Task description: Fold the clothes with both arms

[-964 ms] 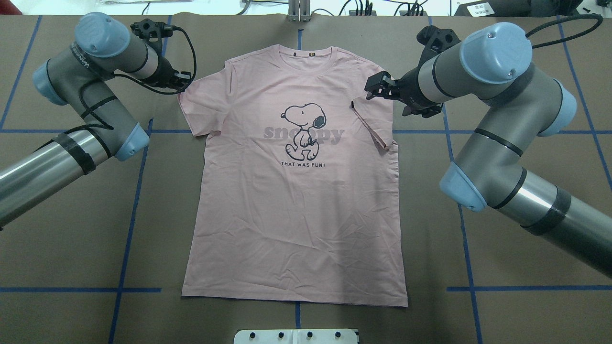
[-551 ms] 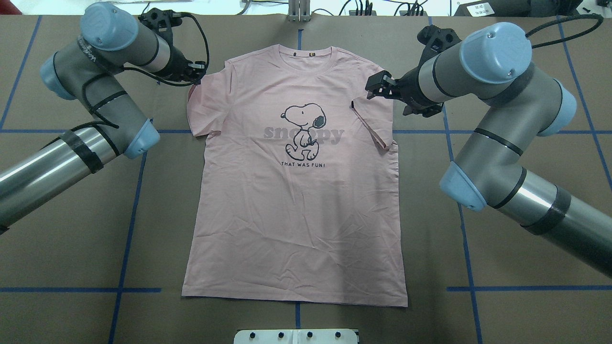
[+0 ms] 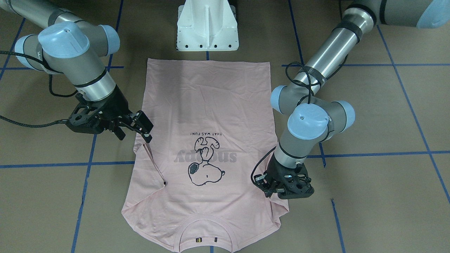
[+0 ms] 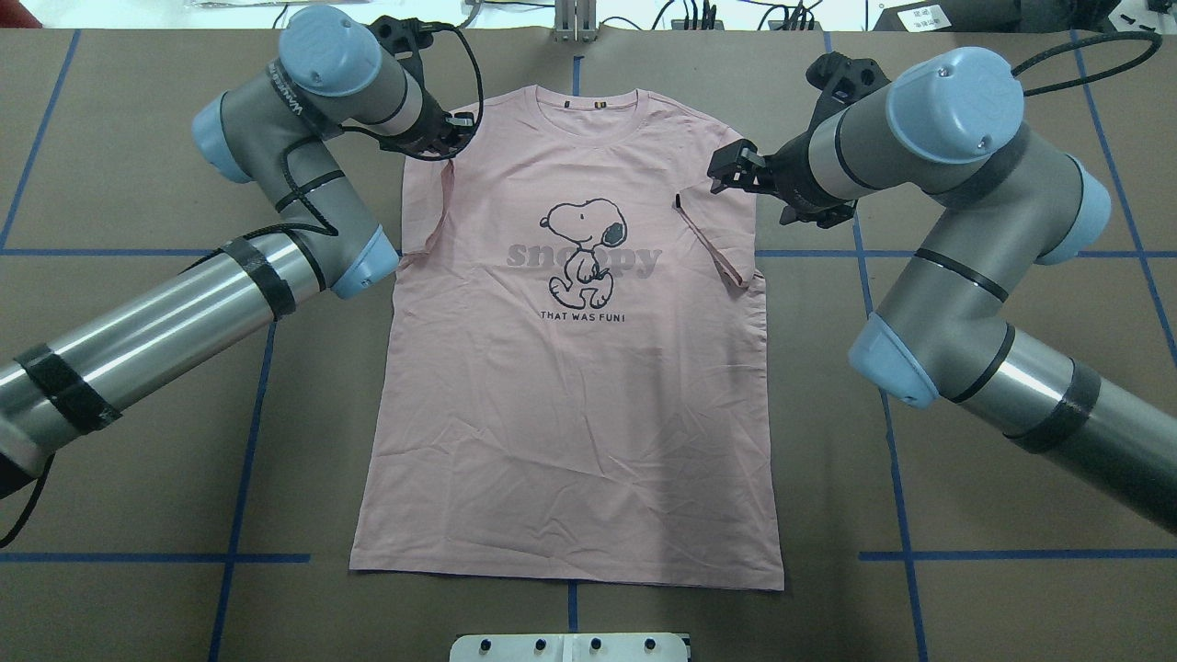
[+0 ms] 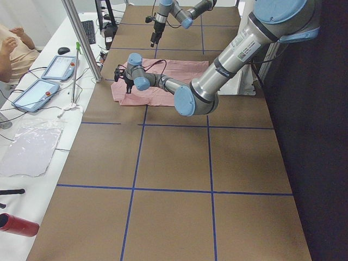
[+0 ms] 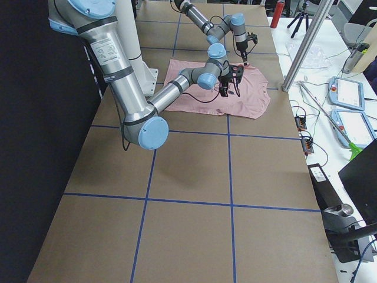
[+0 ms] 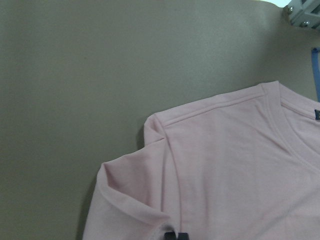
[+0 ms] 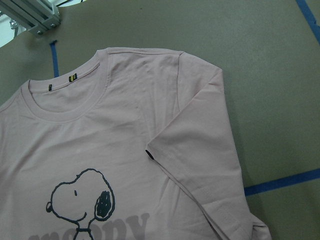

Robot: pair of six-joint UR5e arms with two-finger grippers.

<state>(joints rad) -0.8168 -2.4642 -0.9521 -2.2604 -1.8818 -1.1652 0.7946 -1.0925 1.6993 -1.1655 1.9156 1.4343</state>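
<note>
The pale pink Snoopy T-shirt (image 4: 570,414) lies flat, print up, neck toward the far edge. My left gripper (image 4: 451,138) is shut on the shirt's left sleeve (image 4: 423,202) and holds it lifted inward over the shoulder. It also shows in the front view (image 3: 264,184). The left wrist view shows the bunched sleeve (image 7: 130,200) at the fingertips. My right gripper (image 4: 726,170) hovers open and empty beside the other shoulder, also seen in the front view (image 3: 144,128). That sleeve (image 4: 713,239) lies folded onto the shirt, its dark tag (image 8: 149,154) showing.
The white pedestal base (image 3: 207,26) stands at the shirt's hem side. Blue tape lines (image 4: 248,441) cross the brown table. An aluminium post (image 4: 577,23) stands at the far edge. Tablets (image 5: 60,68) and cables lie on the side bench beyond it.
My left arm has swung inward toward the neck, carrying the already gripped left sleeve in over the shirt's shoulder. The right arm has barely moved.
</note>
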